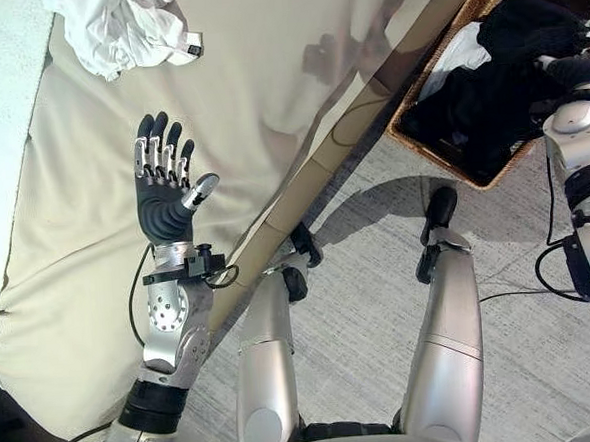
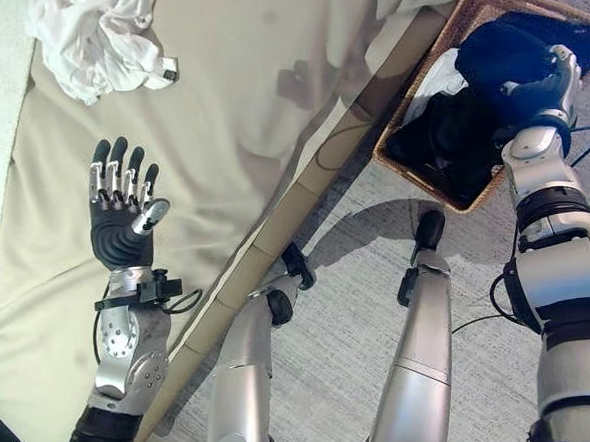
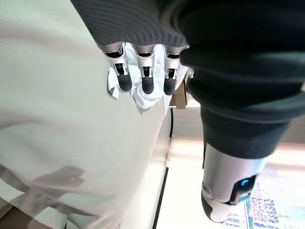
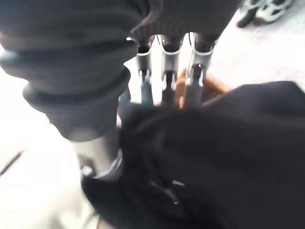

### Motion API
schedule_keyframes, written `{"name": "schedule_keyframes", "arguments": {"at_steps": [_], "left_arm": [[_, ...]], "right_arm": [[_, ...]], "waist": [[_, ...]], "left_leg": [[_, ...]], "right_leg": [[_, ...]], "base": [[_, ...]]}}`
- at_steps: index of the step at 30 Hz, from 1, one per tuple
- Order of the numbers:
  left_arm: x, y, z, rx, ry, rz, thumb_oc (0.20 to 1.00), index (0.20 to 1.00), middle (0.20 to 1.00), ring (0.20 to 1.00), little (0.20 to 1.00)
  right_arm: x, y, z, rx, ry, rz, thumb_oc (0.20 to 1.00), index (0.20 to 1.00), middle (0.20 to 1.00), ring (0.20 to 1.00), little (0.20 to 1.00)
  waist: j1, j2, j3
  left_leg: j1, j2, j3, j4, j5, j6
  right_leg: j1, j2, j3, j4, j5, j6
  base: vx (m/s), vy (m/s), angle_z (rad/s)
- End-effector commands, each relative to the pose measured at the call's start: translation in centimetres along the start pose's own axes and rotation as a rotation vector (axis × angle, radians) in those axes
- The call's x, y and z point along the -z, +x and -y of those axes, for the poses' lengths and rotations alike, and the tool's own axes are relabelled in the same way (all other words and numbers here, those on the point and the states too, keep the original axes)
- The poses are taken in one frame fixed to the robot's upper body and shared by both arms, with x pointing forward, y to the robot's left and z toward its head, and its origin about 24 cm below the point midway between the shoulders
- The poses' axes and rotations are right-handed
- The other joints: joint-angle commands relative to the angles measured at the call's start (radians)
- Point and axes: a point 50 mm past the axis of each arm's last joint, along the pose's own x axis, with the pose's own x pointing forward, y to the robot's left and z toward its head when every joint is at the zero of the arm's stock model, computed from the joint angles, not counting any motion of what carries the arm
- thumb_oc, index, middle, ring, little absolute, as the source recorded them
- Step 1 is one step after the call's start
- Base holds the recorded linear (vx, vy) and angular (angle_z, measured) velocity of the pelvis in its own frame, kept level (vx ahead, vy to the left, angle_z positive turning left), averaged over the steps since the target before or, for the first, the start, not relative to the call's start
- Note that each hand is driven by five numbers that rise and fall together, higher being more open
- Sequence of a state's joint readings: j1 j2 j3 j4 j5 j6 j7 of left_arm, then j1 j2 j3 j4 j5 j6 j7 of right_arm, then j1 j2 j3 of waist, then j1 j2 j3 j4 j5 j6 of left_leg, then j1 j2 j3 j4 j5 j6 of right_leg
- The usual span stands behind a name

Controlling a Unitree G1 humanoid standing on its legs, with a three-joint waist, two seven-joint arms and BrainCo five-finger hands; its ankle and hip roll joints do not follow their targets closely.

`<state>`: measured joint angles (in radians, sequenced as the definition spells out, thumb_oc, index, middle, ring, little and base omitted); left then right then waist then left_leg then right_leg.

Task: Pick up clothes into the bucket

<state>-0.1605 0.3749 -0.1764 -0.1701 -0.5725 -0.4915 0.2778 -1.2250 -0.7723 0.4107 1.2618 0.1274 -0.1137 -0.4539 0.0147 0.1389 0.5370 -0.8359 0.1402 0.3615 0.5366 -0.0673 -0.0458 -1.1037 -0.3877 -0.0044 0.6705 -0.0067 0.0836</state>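
The left hand [image 1: 165,194] hovers over the bed [image 1: 267,92], fingers straight and spread, holding nothing. A white garment [image 1: 123,26] lies crumpled on the bed, well apart from it. The right hand [image 2: 539,88] is over the basket [image 2: 468,15], its fingers buried in a dark garment [image 2: 500,53]; they are half spread, but I cannot tell whether they are opening or closing. More dark and white clothes [image 1: 468,95] fill the basket, which stands on the floor just beside the bed.
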Motion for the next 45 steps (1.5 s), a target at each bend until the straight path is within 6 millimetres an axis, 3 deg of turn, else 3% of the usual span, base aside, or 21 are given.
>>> {"name": "schedule_keyframes", "arguments": {"at_steps": [1,8,14,20,22,24,25,26,30,36,37,42,45], "left_arm": [[-2.2,0.1,0.2,-0.004,-0.035,0.116,1.000,1.000,1.000,1.000,1.000],[-2.1,0.4,0.1,-0.014,-0.032,0.124,1.000,1.000,1.000,1.000,1.000],[-2.1,0.7,0.0,-0.024,-0.017,0.126,1.000,1.000,1.000,1.000,1.000],[-2.0,0.9,0.0,-0.030,-0.007,0.131,1.000,1.000,1.000,1.000,1.000],[-1.9,1.1,-0.3,-0.050,0.010,0.138,1.000,1.000,1.000,1.000,1.000],[-1.7,1.0,-0.3,-0.055,0.015,0.132,1.000,1.000,1.000,1.000,1.000],[-0.9,0.8,-0.7,-0.080,0.017,0.104,1.000,1.000,1.000,1.000,1.000],[-0.9,0.8,-0.7,-0.078,0.018,0.101,1.000,1.000,1.000,1.000,1.000],[1.8,0.1,-1.9,-0.125,0.117,-0.020,1.000,1.000,1.000,1.000,1.000],[3.5,-0.7,-3.4,-0.133,0.226,-0.111,1.000,1.000,1.000,1.000,1.000],[4.0,-0.7,-3.4,-0.111,0.265,-0.134,1.000,1.000,1.000,1.000,1.000],[4.2,-1.3,-4.2,-0.095,0.318,-0.170,1.000,1.000,1.000,1.000,1.000],[4.2,-1.8,-4.9,-0.060,0.435,-0.196,1.000,1.000,1.000,1.000,1.000]], "right_arm": [[-2.4,0.9,1.5,0.038,-0.079,0.107,1.000,1.000,1.000,1.000,1.000],[-3.1,0.5,0.0,-0.003,-0.102,0.144,1.000,1.000,1.000,1.000,1.000],[-2.1,0.5,0.0,0.019,-0.097,0.058,1.000,1.000,1.000,1.000,1.000],[-0.9,-0.5,-1.1,0.010,0.034,0.034,1.000,1.000,1.000,1.000,1.000],[-1.2,-2.0,-2.7,-0.023,0.143,0.111,1.000,1.000,1.000,1.000,1.000],[-0.9,-3.1,-3.6,-0.037,0.201,0.124,1.000,1.000,1.000,1.000,1.000],[-0.6,-4.9,-4.8,-0.072,0.301,0.149,1.000,1.000,1.000,1.000,1.000],[-0.4,-5.0,-4.8,-0.072,0.301,0.146,1.000,1.000,1.000,1.000,1.000],[1.6,-10.7,-7.8,-0.185,0.535,0.127,1.000,1.000,1.000,1.000,1.000],[3.0,-15.0,-9.6,-0.306,0.650,0.078,1.000,1.000,1.000,1.000,1.000],[4.0,-16.2,-9.7,-0.300,0.724,0.021,1.000,1.000,1.000,1.000,1.000],[4.1,-18.0,-10.7,-0.374,0.783,-0.017,1.000,1.000,1.000,1.000,1.000],[4.7,-19.0,-11.3,-0.410,0.799,-0.056,1.000,1.000,1.000,1.000,1.000]], "waist": [[-0.031,0.050,-0.017],[-0.032,0.033,-0.018],[-0.029,0.025,-0.018],[-0.034,0.008,-0.020],[-0.045,-0.010,-0.018],[-0.045,-0.014,-0.025],[-0.049,-0.026,-0.024],[-0.049,-0.026,-0.024],[-0.044,-0.045,-0.039],[-0.031,-0.071,-0.060],[-0.030,-0.074,-0.078],[-0.024,-0.091,-0.124],[0.002,-0.123,-0.177]], "left_leg": [[-0.030,0.024,-0.101,0.024,-0.055,-0.025],[-0.001,0.021,-0.105,-0.006,-0.046,-0.025],[0.037,0.011,-0.115,-0.050,-0.030,-0.029],[0.086,0.006,-0.124,-0.078,-0.021,-0.033],[0.111,0.007,-0.122,-0.101,0.012,-0.025],[0.139,0.007,-0.138,-0.108,-0.010,-0.038],[0.163,0.004,-0.140,-0.128,0.021,-0.030],[0.167,0.003,-0.141,-0.133,0.024,-0.030],[0.277,-0.007,-0.170,-0.181,0.038,-0.037],[0.384,-0.018,-0.214,-0.211,0.050,-0.042],[0.408,-0.023,-0.192,-0.218,0.062,-0.043],[0.486,-0.027,-0.186,-0.274,0.068,-0.036],[0.543,-0.067,-0.210,-0.338,0.070,-0.017]], "right_leg": [[0.019,0.028,0.025,0.010,-0.041,0.044],[0.052,0.029,0.008,-0.018,-0.029,0.049],[0.102,0.027,-0.011,-0.067,-0.013,0.053],[0.168,0.023,-0.039,-0.095,-0.008,0.058],[0.213,0.020,-0.064,-0.131,0.028,0.050],[0.250,0.019,-0.070,-0.131,0.004,0.065],[0.292,0.013,-0.095,-0.160,0.034,0.057],[0.298,0.013,-0.098,-0.165,0.037,0.057],[0.465,-0.004,-0.165,-0.237,0.050,0.071],[0.671,-0.016,-0.255,-0.334,0.075,0.079],[0.741,-0.035,-0.315,-0.361,0.083,0.084],[0.832,-0.041,-0.372,-0.406,0.097,0.093],[0.924,-0.060,-0.410,-0.471,0.152,0.121]], "base": [[0.00,0.000,0.00],[0.00,0.000,0.00],[0.00,0.009,0.05],[0.01,-0.002,0.04],[-0.02,-0.030,0.05],[0.03,-0.025,0.13],[-0.03,-0.035,0.15],[-0.02,-0.043,0.16],[0.11,-0.055,0.21],[0.10,-0.030,0.37],[0.12,-0.041,0.32],[0.14,0.096,0.73],[0.13,0.126,0.23]]}}
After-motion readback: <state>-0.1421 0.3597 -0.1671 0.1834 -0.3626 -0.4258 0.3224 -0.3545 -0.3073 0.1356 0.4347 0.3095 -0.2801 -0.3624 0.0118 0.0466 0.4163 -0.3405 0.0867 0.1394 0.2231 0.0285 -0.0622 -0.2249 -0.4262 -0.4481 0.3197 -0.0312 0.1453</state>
